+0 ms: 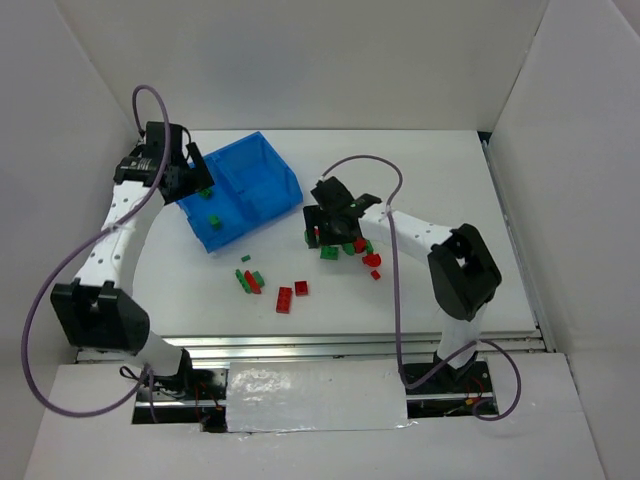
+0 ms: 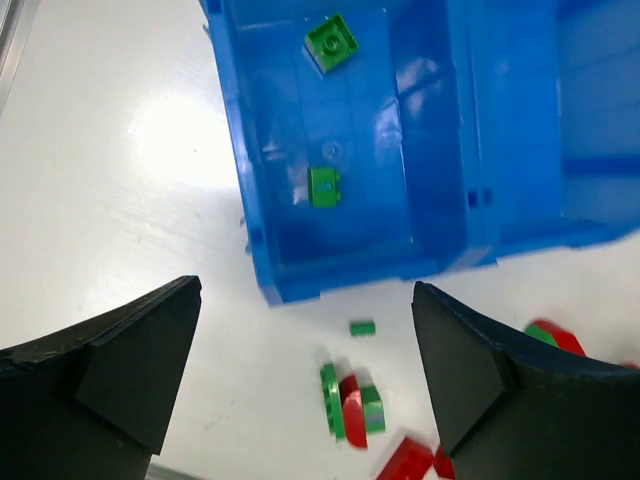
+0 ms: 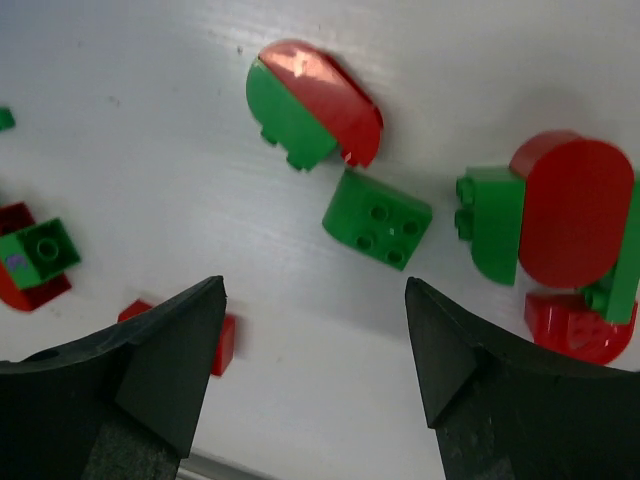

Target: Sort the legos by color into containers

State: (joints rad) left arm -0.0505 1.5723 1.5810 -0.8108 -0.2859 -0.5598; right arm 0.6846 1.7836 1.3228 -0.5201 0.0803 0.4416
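Observation:
The blue bin sits at the back left; its left compartment holds two green bricks. My left gripper hangs open and empty over the bin's left end, as the left wrist view shows. A red-green group and a small green brick lie in front of the bin. My right gripper is open and empty above a cluster at table centre. Below its jaws lie a green square brick, a rounded red-green pair and another pair.
Two loose red bricks lie mid-table, near the red-green group. Red pieces lie just right of the right gripper. White walls enclose the table on three sides. A metal rail runs along the near edge.

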